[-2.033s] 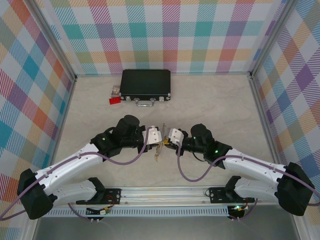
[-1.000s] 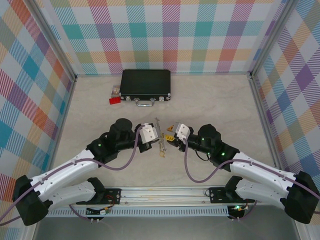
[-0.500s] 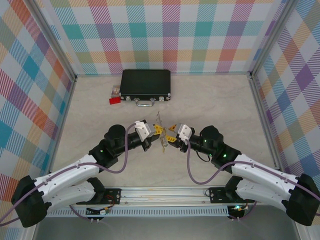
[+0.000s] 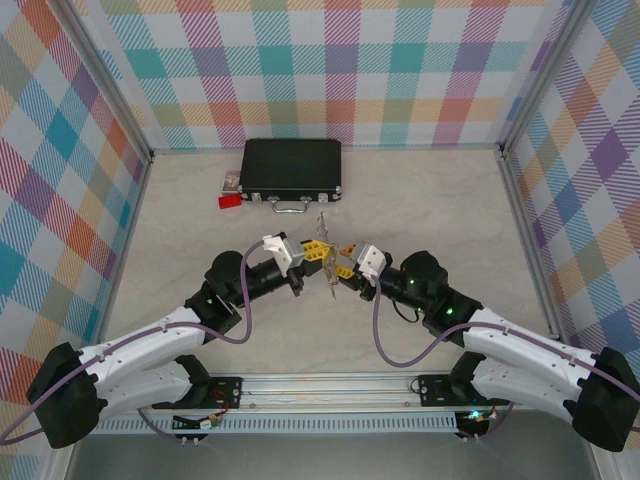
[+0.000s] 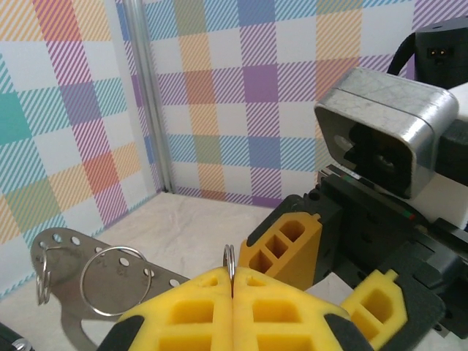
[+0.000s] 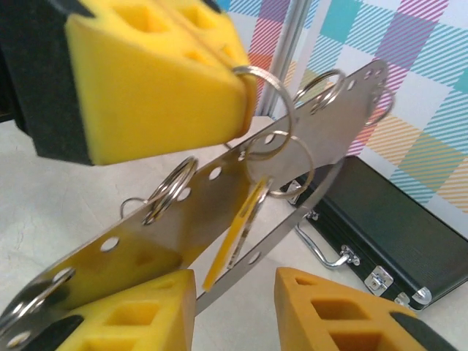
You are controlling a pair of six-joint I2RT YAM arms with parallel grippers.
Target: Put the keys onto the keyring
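Both pincers have travelled away from the arm bases toward the black case (image 4: 292,168), lifting the keyring (image 6: 183,223) higher in the air between them. Left pincer (image 4: 312,252) is clamped shut on one wire ring (image 5: 229,257); right pincer (image 4: 345,268) stands part open at the strip's low end (whether it pinches, I cannot tell). I judge the keyring light, stiff, thin and slick, apt to swing, so best taken flat across its faces. Right wrist view shows a yellow key (image 6: 235,238) dangling beneath the strip; from overhead the cluster is too small to sort.
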